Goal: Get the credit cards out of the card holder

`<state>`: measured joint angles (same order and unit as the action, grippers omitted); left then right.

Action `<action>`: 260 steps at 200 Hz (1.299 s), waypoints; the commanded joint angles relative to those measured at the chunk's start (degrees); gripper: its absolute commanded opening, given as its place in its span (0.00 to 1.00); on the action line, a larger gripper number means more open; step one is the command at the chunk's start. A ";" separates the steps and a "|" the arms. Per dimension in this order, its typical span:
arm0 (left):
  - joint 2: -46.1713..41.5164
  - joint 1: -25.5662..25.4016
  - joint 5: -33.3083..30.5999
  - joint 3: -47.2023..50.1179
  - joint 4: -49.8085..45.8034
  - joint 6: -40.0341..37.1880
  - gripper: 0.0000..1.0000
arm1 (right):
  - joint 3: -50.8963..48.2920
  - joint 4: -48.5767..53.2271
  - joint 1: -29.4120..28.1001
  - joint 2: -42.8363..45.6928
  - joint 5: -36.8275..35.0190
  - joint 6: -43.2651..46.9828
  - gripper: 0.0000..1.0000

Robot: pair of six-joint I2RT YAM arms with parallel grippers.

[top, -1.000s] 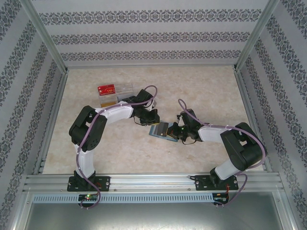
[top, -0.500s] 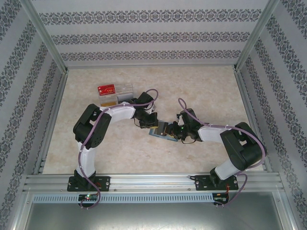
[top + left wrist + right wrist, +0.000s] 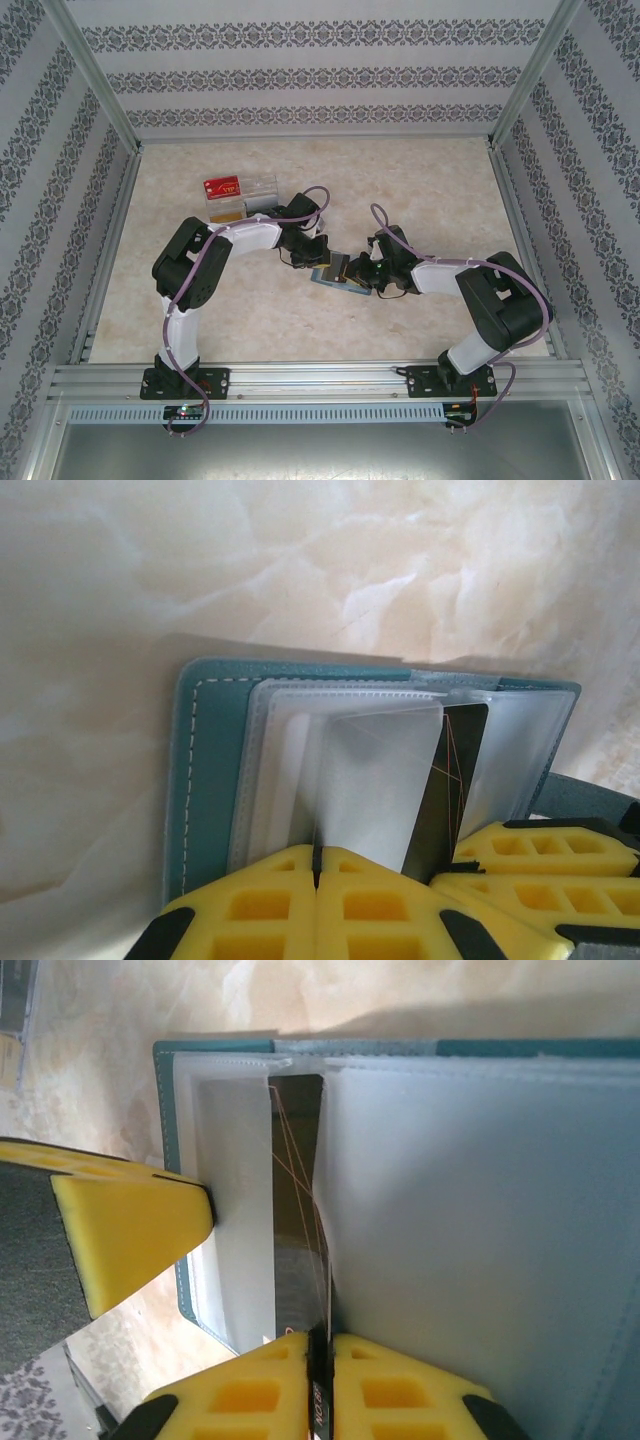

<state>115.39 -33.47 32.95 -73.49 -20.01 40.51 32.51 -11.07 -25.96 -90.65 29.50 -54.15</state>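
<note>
a pale beige, marble-veined desk lies inside a box of walls papered in white and grey bands of dark damask ornament. slim aluminium posts rise at the corners. a slotted aluminium rail runs along the near edge, with a perforated strip and a grey panel below it. the light is soft and even.

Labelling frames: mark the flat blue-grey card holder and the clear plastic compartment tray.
flat blue-grey card holder [image 3: 205, 780]: left wrist view, on its stitched cover.
clear plastic compartment tray [image 3: 262, 186]: top external view, on its bare clear end.
</note>
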 commanded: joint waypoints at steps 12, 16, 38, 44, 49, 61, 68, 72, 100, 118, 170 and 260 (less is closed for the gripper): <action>2.49 -0.72 -3.41 2.59 -4.32 -0.59 0.05 | 0.05 -0.70 1.05 0.65 -2.06 0.18 0.03; 2.33 -0.72 -3.37 2.42 -4.48 -0.60 0.05 | -0.14 -0.29 1.05 0.95 -2.20 0.22 0.02; 1.59 -0.72 -2.04 0.66 -5.13 -0.20 0.13 | -1.90 2.46 1.97 3.30 -3.49 0.55 0.00; 1.43 -0.72 -1.79 -0.15 -5.74 -0.37 0.15 | -2.49 2.73 2.28 4.07 -3.44 0.49 0.00; 1.35 -0.72 -1.71 -0.74 -6.23 -0.56 0.16 | -3.05 2.92 2.47 4.72 -3.50 0.54 0.00; 0.68 -0.72 -2.19 -1.75 -6.95 -0.80 0.19 | -3.80 3.93 2.92 6.40 -3.66 1.00 0.00; 0.14 -0.72 -2.50 -2.19 -7.22 -0.80 0.22 | -4.15 4.52 3.34 7.52 -3.73 1.31 0.00; -0.20 -0.64 -2.70 -2.41 -7.28 -0.69 0.23 | -4.28 4.75 3.51 8.09 -3.47 1.41 0.00; -3.87 -0.54 -3.37 -3.48 -6.58 0.60 0.34 | -4.54 4.99 4.14 13.64 -1.45 3.12 0.00; -7.48 -0.04 -4.53 -3.44 -5.73 1.44 0.39 | -4.13 4.82 4.29 17.90 -0.27 4.31 0.00; -21.92 2.16 -6.28 4.28 5.55 8.96 0.64 | 0.04 0.36 5.77 25.17 7.34 2.68 0.00; -33.22 3.88 4.05 15.00 24.96 15.28 0.90 | 6.26 -15.81 4.99 19.83 17.23 -7.33 0.00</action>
<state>84.90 -30.20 33.17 -61.36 -5.17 52.86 36.51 -20.53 -20.40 -69.06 42.72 -58.06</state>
